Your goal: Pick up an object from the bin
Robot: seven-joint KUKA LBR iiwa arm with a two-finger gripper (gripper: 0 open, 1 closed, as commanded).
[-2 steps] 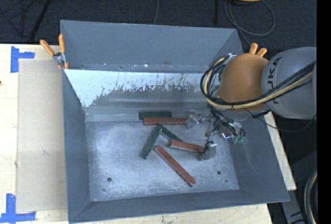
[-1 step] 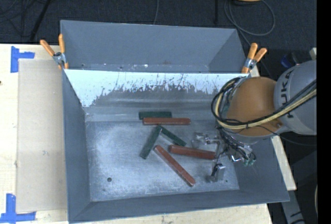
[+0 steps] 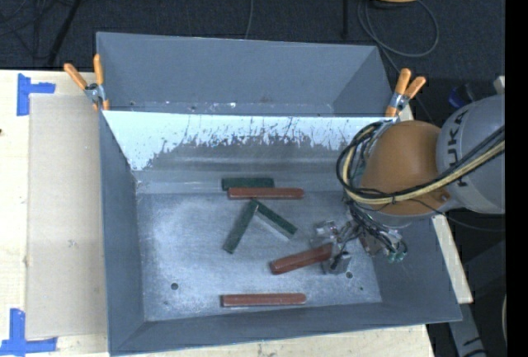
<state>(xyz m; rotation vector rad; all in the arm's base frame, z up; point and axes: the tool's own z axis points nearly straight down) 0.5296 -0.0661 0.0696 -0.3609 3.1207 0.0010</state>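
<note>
My gripper [image 3: 335,251] is down near the bin floor at the right side, under the orange-domed wrist. It sits right at the right end of a tilted red-brown bar [image 3: 299,260] that lies on the floor and points toward the lower left. Just to the left, a short dark green bar [image 3: 275,219] and a longer dark green bar [image 3: 239,229] meet in a V shape, apart from the gripper.
A dark green bar [image 3: 247,182] and a red-brown bar [image 3: 266,193] lie side by side near the back wall. Another red-brown bar [image 3: 262,298] lies along the front wall. The bin's right wall is close behind the gripper.
</note>
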